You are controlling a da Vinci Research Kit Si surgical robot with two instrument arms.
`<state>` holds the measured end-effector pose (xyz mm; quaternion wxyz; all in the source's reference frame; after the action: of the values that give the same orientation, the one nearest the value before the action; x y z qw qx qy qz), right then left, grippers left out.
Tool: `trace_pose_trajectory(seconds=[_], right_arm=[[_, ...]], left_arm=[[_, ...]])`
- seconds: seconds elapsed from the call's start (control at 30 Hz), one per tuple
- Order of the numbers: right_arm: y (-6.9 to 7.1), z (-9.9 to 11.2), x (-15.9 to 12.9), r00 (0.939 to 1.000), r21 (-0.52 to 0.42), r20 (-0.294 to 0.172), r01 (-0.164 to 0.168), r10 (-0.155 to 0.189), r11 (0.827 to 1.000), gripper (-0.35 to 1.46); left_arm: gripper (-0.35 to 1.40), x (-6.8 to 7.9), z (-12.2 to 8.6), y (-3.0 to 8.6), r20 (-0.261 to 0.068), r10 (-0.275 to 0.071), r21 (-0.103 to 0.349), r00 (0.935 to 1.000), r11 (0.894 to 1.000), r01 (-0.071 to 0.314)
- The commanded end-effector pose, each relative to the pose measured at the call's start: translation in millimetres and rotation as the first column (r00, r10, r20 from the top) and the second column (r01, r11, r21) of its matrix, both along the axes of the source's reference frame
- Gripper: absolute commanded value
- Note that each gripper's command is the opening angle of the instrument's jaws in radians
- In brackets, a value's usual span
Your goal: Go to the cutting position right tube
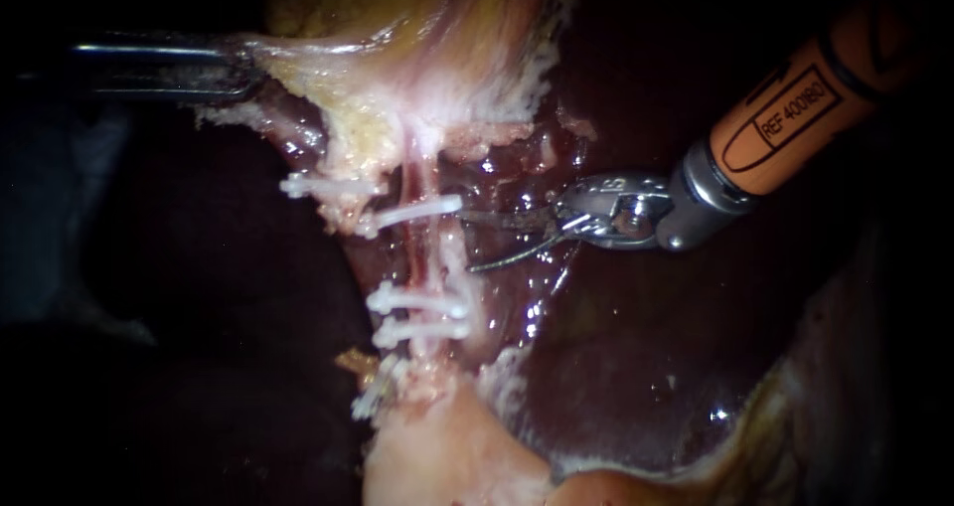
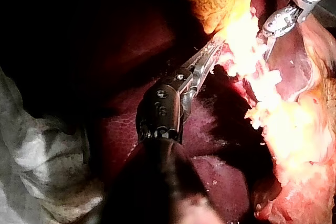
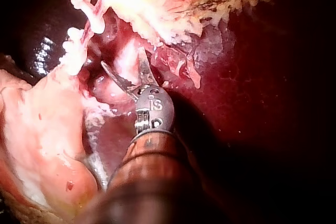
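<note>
A pale pink tube (image 1: 429, 253) runs down from the gallbladder (image 1: 417, 29), the right one of two strands. White clips cross it: one above (image 1: 417, 211) and two below (image 1: 422, 304). My right instrument (image 1: 469, 243), on an orange shaft, holds its two thin blades open just right of the tube, level with the bare stretch between the clips. The right wrist view shows these blades (image 3: 122, 59) spread, with pale tissue ahead of them. My left instrument (image 1: 243, 64) is shut on the gallbladder's edge and holds it taut; its jaws (image 2: 210, 56) enter bright tissue.
Dark red liver (image 1: 646, 347) lies under and to the right of the tube. More white clips (image 1: 333, 185) (image 1: 373, 392) sit on the left strand. Pale fatty tissue (image 1: 447, 446) bulges below the clips. Wet reflections glint near the blades.
</note>
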<state>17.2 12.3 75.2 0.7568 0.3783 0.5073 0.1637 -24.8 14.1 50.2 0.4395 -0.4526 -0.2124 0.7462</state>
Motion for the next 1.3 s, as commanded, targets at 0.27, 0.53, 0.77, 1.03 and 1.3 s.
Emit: trace_pose_trajectory(seconds=[0.27, 0.53, 0.77, 1.03, 1.3], right_arm=[[-0.7, -3.5, 0.0, 0.9996, 0.030, -0.011, 0.025, -0.025, 0.999, 1.38], [-1.6, -5.9, -0.1, 0.9992, 0.049, -0.015, 0.038, -0.037, 0.998, 1.40], [-1.6, -7.2, -0.2, 0.9991, 0.066, -0.013, 0.041, -0.041, 0.997, 1.40], [-1.9, -8.8, -0.1, 0.9965, 0.089, -0.031, 0.080, -0.078, 0.993, 1.40], [-1.9, -8.8, 0.2, 0.9968, 0.100, -0.025, 0.078, -0.075, 0.992, 1.40]], left_arm=[[-0.35, 0.0, 0.0, 0.0, 0.000, 0.000, 0.000, 1.0000, 1.000, 0.000], [-0.35, 0.0, 0.0, 0.0, 0.000, 0.000, 0.000, 1.0000, 1.000, 0.000], [-0.35, 0.0, 0.0, 0.0, 0.000, 0.000, 0.000, 1.0000, 1.000, 0.000], [-0.35, 0.0, -0.1, 0.0, 0.000, 0.000, 0.000, 1.0000, 1.000, 0.000], [-0.35, 0.0, -0.1, -0.1, 0.000, 0.000, 0.000, 1.0000, 1.000, 0.000]])
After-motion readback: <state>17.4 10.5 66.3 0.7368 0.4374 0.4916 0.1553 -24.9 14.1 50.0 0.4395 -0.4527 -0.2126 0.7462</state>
